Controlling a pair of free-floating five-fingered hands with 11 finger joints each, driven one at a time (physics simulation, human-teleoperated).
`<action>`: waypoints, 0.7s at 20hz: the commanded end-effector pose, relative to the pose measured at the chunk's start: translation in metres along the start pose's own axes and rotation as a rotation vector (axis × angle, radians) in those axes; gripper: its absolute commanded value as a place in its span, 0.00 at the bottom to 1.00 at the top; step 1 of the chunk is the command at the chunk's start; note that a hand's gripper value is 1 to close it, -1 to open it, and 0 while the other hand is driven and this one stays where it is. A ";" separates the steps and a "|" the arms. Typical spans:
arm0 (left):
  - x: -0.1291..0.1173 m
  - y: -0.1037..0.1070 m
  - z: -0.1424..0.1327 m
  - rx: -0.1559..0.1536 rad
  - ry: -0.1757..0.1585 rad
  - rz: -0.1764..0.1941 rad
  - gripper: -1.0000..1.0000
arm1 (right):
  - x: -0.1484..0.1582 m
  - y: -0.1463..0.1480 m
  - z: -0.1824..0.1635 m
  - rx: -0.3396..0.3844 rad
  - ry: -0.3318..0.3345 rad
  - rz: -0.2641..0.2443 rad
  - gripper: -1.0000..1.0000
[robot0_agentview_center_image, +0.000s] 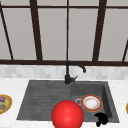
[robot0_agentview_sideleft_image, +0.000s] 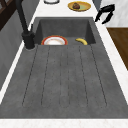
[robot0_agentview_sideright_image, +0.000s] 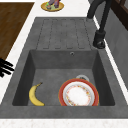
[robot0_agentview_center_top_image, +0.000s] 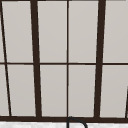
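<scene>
Sink basin (robot0_agentview_sideright_image: 72, 62) serves as our reference. We find the right hand (robot0_agentview_center_image: 101, 119) hovering over the basin's front rim at its right corner — fingers straight and spread, holding nothing. Inside the basin lie a banana (robot0_agentview_sideright_image: 35, 96), nearest the hand, and a red-rimmed plate (robot0_agentview_sideright_image: 78, 95) beside it, apart. Behind the basin stands the black faucet (robot0_agentview_center_image: 71, 72) — a red ball (robot0_agentview_center_image: 67, 115) sits before the basin's front.

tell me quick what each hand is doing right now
right hand: open, holding nothing, over the sink's front right rim.
left hand: cannot be told.
</scene>
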 end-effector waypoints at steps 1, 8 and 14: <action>-0.014 -0.016 -0.002 0.070 0.048 -0.066 1.00 | 0.000 0.000 0.000 0.000 0.000 0.000 0.50; -0.004 -0.049 0.025 0.073 -0.055 -0.041 0.00 | 0.000 0.000 0.000 0.000 0.000 0.000 0.50; 0.008 -0.002 0.042 0.001 -0.058 -0.037 0.00 | 0.000 0.000 0.000 0.000 0.000 0.000 0.50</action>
